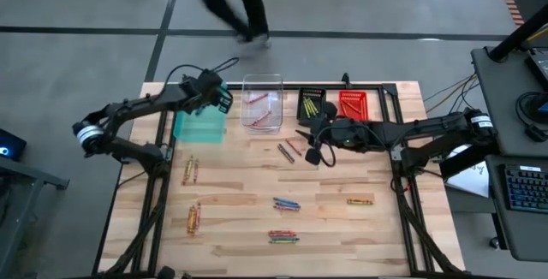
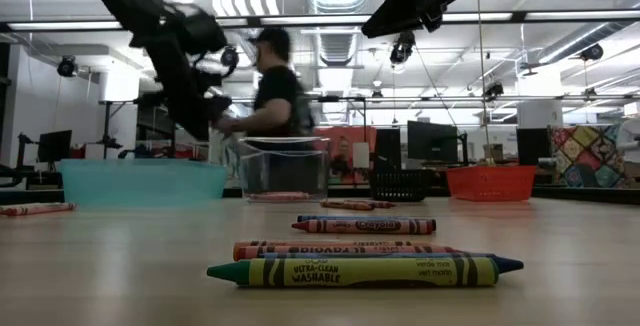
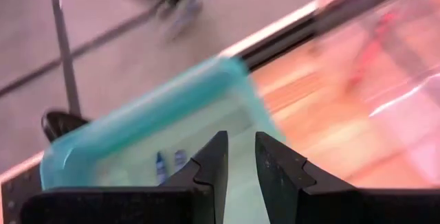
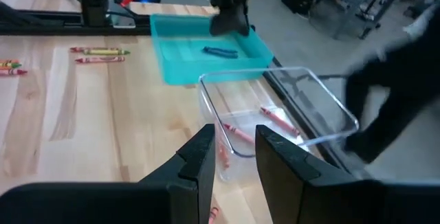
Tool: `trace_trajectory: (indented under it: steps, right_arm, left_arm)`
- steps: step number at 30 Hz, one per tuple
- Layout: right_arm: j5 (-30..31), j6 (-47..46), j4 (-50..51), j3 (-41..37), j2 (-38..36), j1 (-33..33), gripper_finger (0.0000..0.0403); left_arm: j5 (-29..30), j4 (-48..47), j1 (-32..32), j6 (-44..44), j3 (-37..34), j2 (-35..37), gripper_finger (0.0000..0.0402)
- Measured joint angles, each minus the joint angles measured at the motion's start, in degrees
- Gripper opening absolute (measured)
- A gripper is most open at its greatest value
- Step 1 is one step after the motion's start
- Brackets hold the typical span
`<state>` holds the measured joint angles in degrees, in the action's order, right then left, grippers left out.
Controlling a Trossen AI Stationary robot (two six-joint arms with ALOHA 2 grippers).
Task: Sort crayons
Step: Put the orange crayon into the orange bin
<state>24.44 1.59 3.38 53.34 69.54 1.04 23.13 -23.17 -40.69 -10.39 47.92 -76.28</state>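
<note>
Left gripper (image 1: 224,99) hangs over the far edge of the teal bin (image 1: 199,125), and we see its two dark fingers (image 3: 213,165) parted by a narrow gap with nothing between them. Directly beneath it, inside that bin, lie two blue crayons (image 3: 168,163), side by side on the bin floor; in the right wrist view they show as a dark blue pair (image 4: 220,51) under the left arm's tip.

Right gripper (image 1: 315,139) hovers above the table just on the near side of the black bin (image 1: 312,104) and the red bin (image 1: 352,103). We see its fingers (image 4: 199,157) apart, a clear gap between them, holding nothing. Ahead of it sits the clear bin (image 1: 262,102) with several red crayons (image 4: 278,121) on its floor. Just beside this gripper, toward the table's middle, two reddish crayons (image 1: 285,151) lie loose on the wood.

Farther from both grippers, toward the near edge, we count more loose crayons: a cluster (image 1: 189,170) and an orange group (image 1: 193,217) on the left arm's side, a blue pair (image 1: 286,204), a mixed bundle (image 1: 283,237), and a yellow one (image 1: 360,200) on the right arm's side. In the low view the bundle lies closest, a green crayon (image 2: 365,270) in front.

A person (image 2: 270,96) stands beyond the table.
</note>
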Motion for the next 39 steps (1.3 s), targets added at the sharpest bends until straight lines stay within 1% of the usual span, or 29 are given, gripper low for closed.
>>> trace_trajectory:
  steps: [9,11,16,20,23,29,32,36,39]
  right_arm:
    - [-1.0,-6.3,3.4,0.0,0.0,-1.1,0.0095]
    - [-2.5,-7.8,4.4,0.0,0.0,-1.2,0.0095]
    - [-8.2,-12.1,5.2,0.0,0.0,-1.4,0.0095]
    - [-14.5,-14.9,5.7,0.0,0.0,-1.4,0.0095]
    - [-17.4,-17.2,7.4,0.0,0.0,-1.3,0.0095]
    - [-20.4,-23.2,13.8,0.0,1.3,-1.0,0.0095]
    - [-21.0,-24.9,16.2,0.0,3.4,-0.2,0.0095]
    - [-23.3,-26.9,20.8,0.9,6.9,0.7,0.0095]
    - [-24.9,-27.7,27.1,2.6,9.3,1.1,0.0091]
  left_arm:
    - [10.7,0.0,14.9,-2.0,-0.4,9.4,0.0057]
    - [11.4,-0.1,18.7,-2.1,-0.5,10.9,0.0057]
    - [11.5,1.4,27.4,-2.1,-0.5,12.8,0.0057]
    - [11.5,4.4,33.8,0.7,-0.5,12.7,0.0057]
    - [11.5,7.3,37.8,3.2,-0.6,12.7,0.0057]
    - [11.4,12.3,41.8,7.3,-0.6,12.6,0.0057]
    - [11.4,13.0,41.9,8.3,-0.6,12.4,0.0057]
    - [11.5,13.4,41.9,8.4,-0.6,12.3,0.0057]
    - [11.5,13.4,41.9,8.4,-0.6,12.1,0.0057]
